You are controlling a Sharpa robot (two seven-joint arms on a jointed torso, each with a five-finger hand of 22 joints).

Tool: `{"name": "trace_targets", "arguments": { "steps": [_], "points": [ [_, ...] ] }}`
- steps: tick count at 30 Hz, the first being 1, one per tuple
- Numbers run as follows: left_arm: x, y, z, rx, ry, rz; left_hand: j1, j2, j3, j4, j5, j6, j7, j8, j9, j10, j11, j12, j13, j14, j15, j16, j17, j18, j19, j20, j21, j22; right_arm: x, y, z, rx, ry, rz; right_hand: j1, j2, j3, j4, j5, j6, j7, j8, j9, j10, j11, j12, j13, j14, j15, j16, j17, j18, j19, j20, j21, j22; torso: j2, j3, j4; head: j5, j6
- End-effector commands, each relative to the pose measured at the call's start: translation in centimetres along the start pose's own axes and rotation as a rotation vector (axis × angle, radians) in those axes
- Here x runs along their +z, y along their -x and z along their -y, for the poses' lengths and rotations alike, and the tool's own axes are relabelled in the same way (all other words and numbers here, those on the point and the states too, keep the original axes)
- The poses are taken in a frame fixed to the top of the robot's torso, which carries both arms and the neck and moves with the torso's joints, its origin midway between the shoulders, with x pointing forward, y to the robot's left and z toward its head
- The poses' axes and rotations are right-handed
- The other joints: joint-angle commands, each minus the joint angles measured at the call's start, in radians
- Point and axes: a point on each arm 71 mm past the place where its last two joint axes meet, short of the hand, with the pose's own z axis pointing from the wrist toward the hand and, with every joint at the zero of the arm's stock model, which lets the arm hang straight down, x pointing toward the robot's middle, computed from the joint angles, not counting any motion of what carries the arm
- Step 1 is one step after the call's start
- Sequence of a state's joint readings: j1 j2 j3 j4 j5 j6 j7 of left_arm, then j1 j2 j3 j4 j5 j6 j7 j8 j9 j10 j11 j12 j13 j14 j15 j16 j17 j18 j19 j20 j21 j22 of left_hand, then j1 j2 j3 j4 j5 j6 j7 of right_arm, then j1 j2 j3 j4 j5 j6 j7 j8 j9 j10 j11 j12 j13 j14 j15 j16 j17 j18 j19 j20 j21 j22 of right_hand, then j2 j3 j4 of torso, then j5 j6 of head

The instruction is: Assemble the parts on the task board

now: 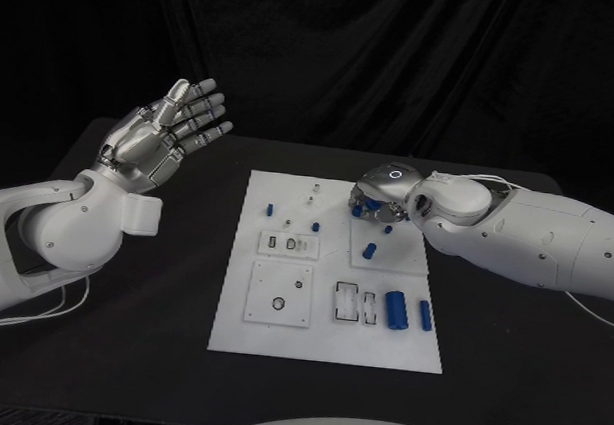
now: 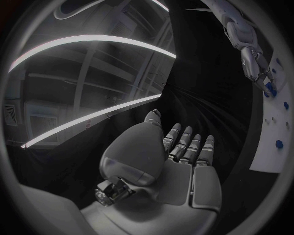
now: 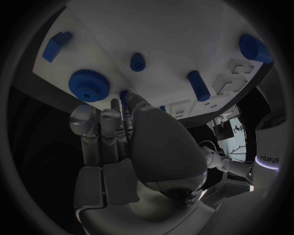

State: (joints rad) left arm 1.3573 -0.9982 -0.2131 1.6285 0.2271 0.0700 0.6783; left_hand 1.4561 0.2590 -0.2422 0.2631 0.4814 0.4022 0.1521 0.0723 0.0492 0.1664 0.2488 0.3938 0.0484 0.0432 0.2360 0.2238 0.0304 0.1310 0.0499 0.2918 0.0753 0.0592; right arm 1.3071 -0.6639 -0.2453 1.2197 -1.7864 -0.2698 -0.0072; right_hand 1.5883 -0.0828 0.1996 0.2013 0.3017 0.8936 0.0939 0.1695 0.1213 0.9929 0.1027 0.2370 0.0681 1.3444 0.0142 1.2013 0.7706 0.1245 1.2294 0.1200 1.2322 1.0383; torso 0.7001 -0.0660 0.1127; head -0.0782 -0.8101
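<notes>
The white task board [image 1: 275,335] lies in the middle of the black table. My right hand [image 1: 384,187] hangs low over its far right part, fingers pointing down. In the right wrist view this hand [image 3: 132,142] reaches for a small blue part [image 3: 125,96] with thumb and fingers still partly open, just above the board [image 3: 171,29]. Around it on the board are a blue gear [image 3: 88,84], a blue block [image 3: 56,45], a short peg [image 3: 137,61] and a longer peg [image 3: 198,84]. My left hand [image 1: 162,135] is raised off the board's left side, fingers spread, holding nothing.
Two blue cylinders [image 1: 396,308] lie side by side at the board's near right, beside square recesses [image 1: 281,293]. Small blue pegs [image 1: 270,209] stand farther back. Bare black table surrounds the board, widest on the left under my raised arm.
</notes>
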Motion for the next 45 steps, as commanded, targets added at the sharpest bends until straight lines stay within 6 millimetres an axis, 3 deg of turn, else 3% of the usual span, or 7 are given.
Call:
{"name": "trace_targets", "arguments": {
  "steps": [1, 7, 16, 26, 30, 36, 45],
  "points": [
    [0.0, -0.2, 0.7, -0.022, -0.09, -0.019, 0.009, 0.003, 0.003, -0.002, 0.026, 0.008, 0.095, 0.006, 0.001, 0.002, -0.003, 0.0, 0.001, 0.0, 0.005, 0.005, 0.001, -0.011, 0.009, 0.001, -0.001, -0.001, 0.0, 0.0, 0.0, 0.022, 0.006, 0.033, 0.002, -0.007, 0.011, -0.001, 0.005, 0.009, 0.0, 0.006, 0.003, 0.01, 0.0, -0.002, 0.002, 0.001, 0.004, 0.002, 0.001, -0.008, 0.0, 0.005, 0.007, 0.003, 0.0, -0.0007, -0.0008, 0.002, -0.005],
    [0.0, -0.1, 0.7, -0.023, -0.087, -0.019, 0.007, 0.005, 0.003, 0.001, 0.016, 0.012, 0.094, 0.007, 0.002, 0.003, -0.003, 0.001, 0.001, 0.001, 0.005, 0.007, 0.002, -0.011, 0.01, 0.001, 0.0, -0.001, 0.1, -0.1, 0.1, 0.025, 0.006, 0.048, -0.001, -0.007, 0.032, 0.002, 0.003, 0.037, 0.006, 0.014, 0.013, 0.029, -0.001, -0.004, 0.003, 0.005, 0.005, 0.008, 0.012, -0.009, 0.005, 0.006, 0.014, 0.016, 0.0, -0.0002, -0.0005, 0.001, -0.009],
    [-0.1, 0.1, 0.8, -0.023, -0.086, -0.018, 0.007, 0.006, 0.005, 0.0, 0.01, 0.017, 0.094, 0.009, 0.002, 0.006, -0.002, 0.006, 0.002, 0.004, 0.006, 0.014, 0.003, -0.011, 0.013, 0.002, 0.002, 0.001, 0.0, 0.3, 0.1, 0.054, 0.023, 0.117, -0.024, -0.001, 0.058, -0.005, -0.013, 0.159, 0.008, 0.075, 0.073, 0.142, -0.036, 0.002, 0.009, 0.033, -0.023, 0.028, 0.052, -0.017, 0.036, -0.017, 0.042, 0.068, 0.0, -0.001, -0.002, 0.009, -0.017],
    [-0.2, 0.4, 1.0, -0.021, -0.087, -0.014, 0.008, 0.007, 0.006, 0.0, 0.01, 0.02, 0.094, 0.01, 0.003, 0.007, -0.002, 0.008, 0.002, 0.005, 0.006, 0.016, 0.003, -0.011, 0.014, 0.002, 0.004, 0.001, 0.3, 2.3, 0.0, 0.085, 0.024, 0.229, -0.04, 0.0, 0.057, -0.01, -0.017, 0.18, 0.007, 0.09, 0.104, 0.182, -0.048, -0.016, 0.006, 0.063, -0.034, 0.054, 0.107, -0.028, 0.074, -0.028, 0.073, 0.119, 0.0, -0.0019, -0.001, 0.022, -0.036],
    [-0.1, 0.5, 0.9, -0.02, -0.086, -0.014, 0.008, 0.007, 0.006, -0.001, 0.01, 0.023, 0.093, 0.01, 0.003, 0.009, -0.001, 0.01, 0.003, 0.006, 0.007, 0.019, 0.004, -0.011, 0.015, 0.002, 0.004, 0.002, 0.9, 3.7, -0.2, 0.086, 0.013, 0.245, -0.047, -0.002, 0.057, -0.011, -0.022, 0.175, 0.008, 0.087, 0.112, 0.184, -0.047, -0.03, 0.004, 0.083, -0.034, 0.079, 0.154, -0.034, 0.096, -0.03, 0.093, 0.149, 0.003, -0.0039, -0.0033, 0.038, -0.045],
    [0.0, 0.5, 0.9, -0.02, -0.084, -0.015, 0.009, 0.008, 0.007, -0.001, 0.01, 0.026, 0.093, 0.011, 0.004, 0.011, -0.001, 0.012, 0.003, 0.008, 0.008, 0.023, 0.004, -0.011, 0.016, 0.002, 0.005, 0.002, 1.5, 4.5, -0.4, 0.086, -0.009, 0.204, -0.051, -0.002, 0.058, -0.011, -0.031, 0.169, 0.01, 0.083, 0.117, 0.182, -0.045, -0.041, 0.003, 0.089, -0.033, 0.086, 0.165, -0.036, 0.101, -0.03, 0.098, 0.156, 0.006, -0.005, -0.0002, 0.048, -0.054],
    [0.1, 0.5, 0.8, -0.023, -0.078, -0.02, 0.009, 0.008, 0.008, -0.002, 0.013, 0.027, 0.093, 0.012, 0.004, 0.014, 0.0, 0.016, 0.004, 0.01, 0.009, 0.027, 0.005, -0.012, 0.016, 0.002, 0.005, 0.002, 2.7, 5.1, -0.8, 0.08, -0.034, 0.176, -0.051, -0.002, 0.06, -0.014, -0.041, 0.167, 0.014, 0.081, 0.121, 0.184, -0.045, -0.048, 0.003, 0.093, -0.033, 0.091, 0.174, -0.037, 0.105, -0.03, 0.102, 0.162, 0.025, -0.0091, 0.0085, 0.033, -0.027]
  ]
}}
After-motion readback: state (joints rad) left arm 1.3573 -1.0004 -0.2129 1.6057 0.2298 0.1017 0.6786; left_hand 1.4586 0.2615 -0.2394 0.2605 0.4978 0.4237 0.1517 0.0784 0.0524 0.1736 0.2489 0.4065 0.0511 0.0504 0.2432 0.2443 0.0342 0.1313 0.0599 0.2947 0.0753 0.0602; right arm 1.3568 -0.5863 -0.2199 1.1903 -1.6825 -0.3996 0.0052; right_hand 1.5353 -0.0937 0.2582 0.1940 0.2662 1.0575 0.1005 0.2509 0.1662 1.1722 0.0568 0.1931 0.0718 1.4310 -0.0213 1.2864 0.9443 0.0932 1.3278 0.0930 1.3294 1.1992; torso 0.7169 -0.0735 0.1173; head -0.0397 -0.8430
